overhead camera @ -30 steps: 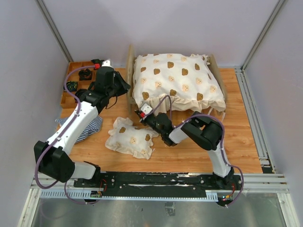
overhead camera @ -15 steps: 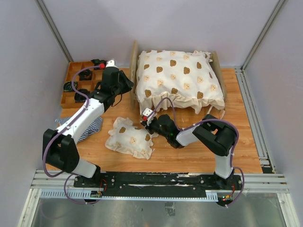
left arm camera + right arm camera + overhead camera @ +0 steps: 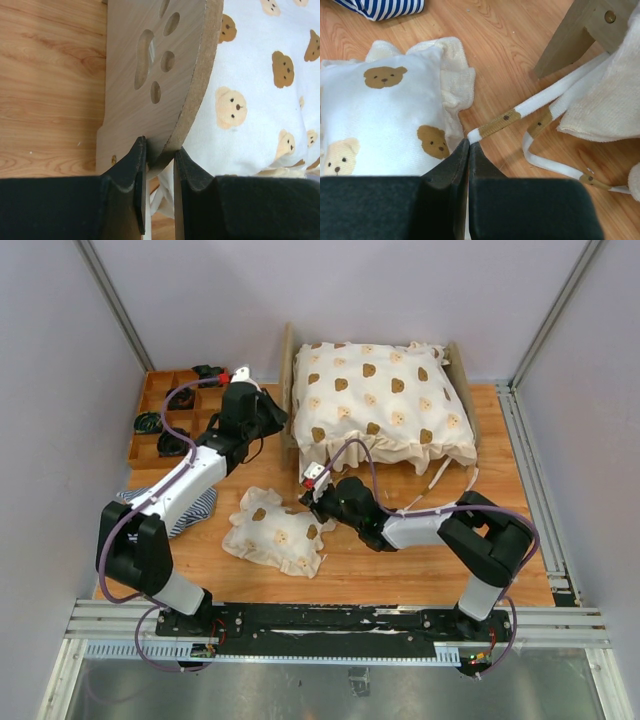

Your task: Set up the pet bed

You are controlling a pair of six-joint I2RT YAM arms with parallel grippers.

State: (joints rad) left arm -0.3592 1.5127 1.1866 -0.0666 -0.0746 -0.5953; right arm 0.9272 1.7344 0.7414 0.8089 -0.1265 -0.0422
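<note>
The pet bed (image 3: 288,370), upper centre of the overhead view, has slid slightly right on the counter (image 3: 500,540), your left gripper (image 3: 160,150) clamped on its headboard (image 3: 122,75) and your right gripper (image 3: 469,145) pinched shut on the quilt tie (image 3: 495,124), so you seem to be squaring it.

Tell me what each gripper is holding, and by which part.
The left gripper clamps the headboard by its top edge. The right gripper pinches the tie strap at its very end.

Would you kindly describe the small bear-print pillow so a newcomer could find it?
Start at the pet bed at the table's far side. In front, on bare wood, lies the pillow. It shares the quilt's bears but is far smaller; the neighbouring cloth is striped.
</note>
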